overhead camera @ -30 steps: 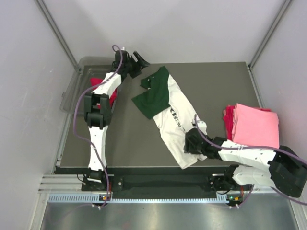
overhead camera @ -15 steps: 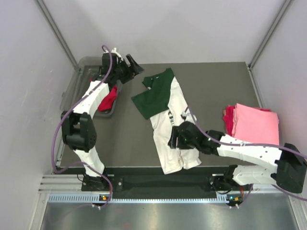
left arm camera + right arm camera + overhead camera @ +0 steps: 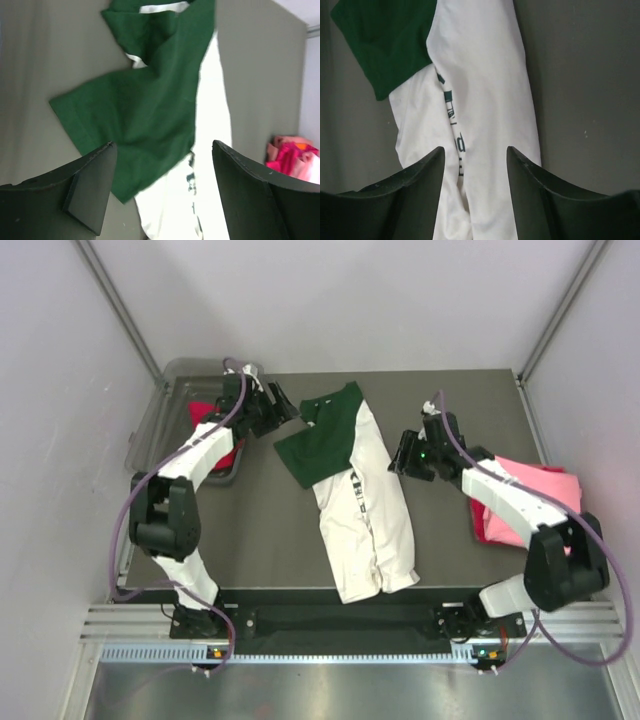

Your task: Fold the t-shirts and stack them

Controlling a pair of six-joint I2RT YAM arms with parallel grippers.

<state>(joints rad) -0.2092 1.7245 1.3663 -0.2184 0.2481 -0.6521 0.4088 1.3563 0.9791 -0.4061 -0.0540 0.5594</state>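
Scene: top-down view of a dark table [image 3: 470, 400], with two robot arms reaching in from the near edge.
Done so far: pink tee [image 3: 540, 482] lies folded flat at the table's right edge. It sits on a folded red tee [image 3: 477, 524], of which only the edge shows. Looks like 2 of 4 are stacked.
In work now: white tee [image 3: 365, 510] lies mid-table as a long narrow strip, collar end far, hem end near. Its green sleeve [image 3: 312, 448] sticks out to the left. By the look of it, not yet folded down to a packet.
Left to do: finish the white tee & stack it. Then the 2nd red tee [image 3: 203, 410], bunched in the bin at far left and not yet taken out.
L gripper [image 3: 283, 408]: jaws spread wide, nothing between them. It hovers beside the tee's collar end; its wrist cam looks down on the green sleeve.
R gripper [image 3: 405, 455]: jaws apart, empty. It is just beside the tee's right edge. Its wrist cam shows the white body & black print [image 3: 452, 117] below.
Other things: clear grey bin [image 3: 150, 430] at the table's far-left corner.
In the way: R arm [image 3: 510, 502] crosses over the stack, so it could drag the stack. L arm [image 3: 195, 455] lies across the bin & partly hides the 2nd red tee. The stuck-out sleeve likely needs tucking before the next fold.
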